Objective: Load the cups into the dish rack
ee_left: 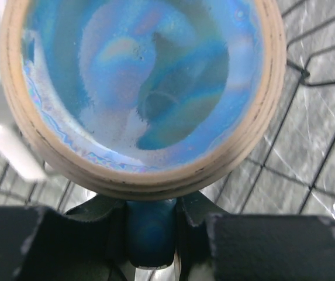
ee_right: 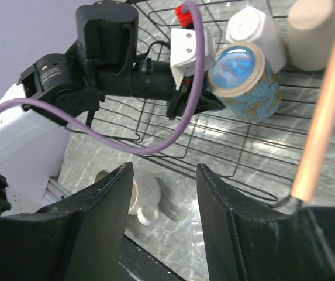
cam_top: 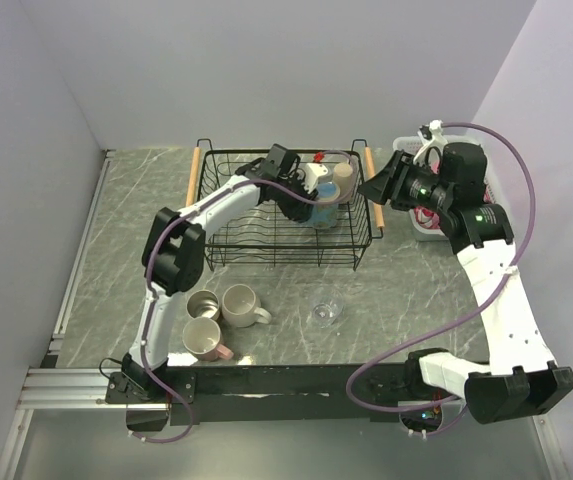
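My left pincer [ee_left: 149, 225] clamps the blue glazed mug [ee_left: 144, 88] by its handle, ready to seat it in the black wire dish rack [cam_top: 284, 152] beneath.

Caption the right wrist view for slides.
Left claw holds the blue mug in the dish rack beside a white mug.

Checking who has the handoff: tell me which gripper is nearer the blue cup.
Left. The left gripper is shut on the blue cup inside the rack; the right gripper hangs open outside it, by the wooden handle.
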`<state>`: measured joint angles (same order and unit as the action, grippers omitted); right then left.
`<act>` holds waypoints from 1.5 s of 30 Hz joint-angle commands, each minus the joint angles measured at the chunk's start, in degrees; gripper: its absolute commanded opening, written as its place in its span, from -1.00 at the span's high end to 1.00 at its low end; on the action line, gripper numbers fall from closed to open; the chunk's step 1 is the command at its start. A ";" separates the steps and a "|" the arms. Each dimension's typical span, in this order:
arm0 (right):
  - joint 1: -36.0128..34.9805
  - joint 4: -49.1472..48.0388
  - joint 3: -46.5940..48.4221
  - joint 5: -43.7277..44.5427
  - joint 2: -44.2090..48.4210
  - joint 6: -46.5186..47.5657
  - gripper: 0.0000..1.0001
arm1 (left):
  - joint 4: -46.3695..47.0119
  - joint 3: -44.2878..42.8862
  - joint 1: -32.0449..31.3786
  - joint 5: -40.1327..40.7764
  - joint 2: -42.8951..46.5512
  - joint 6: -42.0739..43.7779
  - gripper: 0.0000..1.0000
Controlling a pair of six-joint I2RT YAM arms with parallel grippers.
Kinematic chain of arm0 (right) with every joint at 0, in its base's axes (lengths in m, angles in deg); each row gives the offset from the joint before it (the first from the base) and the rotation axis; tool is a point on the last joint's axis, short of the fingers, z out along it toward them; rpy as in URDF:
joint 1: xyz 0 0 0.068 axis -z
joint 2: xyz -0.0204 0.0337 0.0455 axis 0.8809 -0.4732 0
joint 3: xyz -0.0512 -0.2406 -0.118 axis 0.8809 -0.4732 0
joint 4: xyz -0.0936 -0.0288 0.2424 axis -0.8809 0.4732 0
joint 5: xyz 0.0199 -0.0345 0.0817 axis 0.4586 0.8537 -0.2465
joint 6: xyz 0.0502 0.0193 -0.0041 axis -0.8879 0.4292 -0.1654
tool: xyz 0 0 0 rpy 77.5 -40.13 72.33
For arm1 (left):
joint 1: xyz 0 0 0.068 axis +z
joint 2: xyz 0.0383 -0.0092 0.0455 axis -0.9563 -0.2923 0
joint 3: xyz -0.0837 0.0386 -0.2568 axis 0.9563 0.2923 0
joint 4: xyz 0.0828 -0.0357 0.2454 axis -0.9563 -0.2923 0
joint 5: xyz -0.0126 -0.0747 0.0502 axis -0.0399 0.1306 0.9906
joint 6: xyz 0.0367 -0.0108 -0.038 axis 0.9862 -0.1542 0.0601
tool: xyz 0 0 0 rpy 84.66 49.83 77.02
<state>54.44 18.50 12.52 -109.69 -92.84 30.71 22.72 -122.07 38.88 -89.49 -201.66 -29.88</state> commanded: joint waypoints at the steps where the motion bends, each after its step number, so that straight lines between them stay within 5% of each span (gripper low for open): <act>1: 0.98 1.60 0.05 1.57 2.49 2.60 -0.10 | 6.45 -8.94 -1.90 -1.49 -1.81 -0.53 0.98; 29: 1.95 2.31 -1.71 4.03 4.08 3.75 -0.09 | 18.41 -3.25 -3.49 0.62 -7.18 -5.11 0.87; 32: 1.86 2.04 -1.88 3.77 4.08 3.66 -0.09 | 17.62 -2.37 -3.49 1.24 -7.00 -4.14 0.71; 39: 2.04 1.16 -2.58 3.41 3.99 3.31 -0.08 | 16.74 -1.93 -3.58 1.15 -6.65 -3.96 -0.17; 45: 2.04 0.99 -3.02 3.33 4.43 3.13 -0.09 | 14.72 -2.80 -3.58 0.89 -5.86 -4.49 -0.42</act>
<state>55.93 21.62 9.87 -106.19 -89.96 33.70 37.30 -124.30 35.73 -87.59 -209.60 -34.38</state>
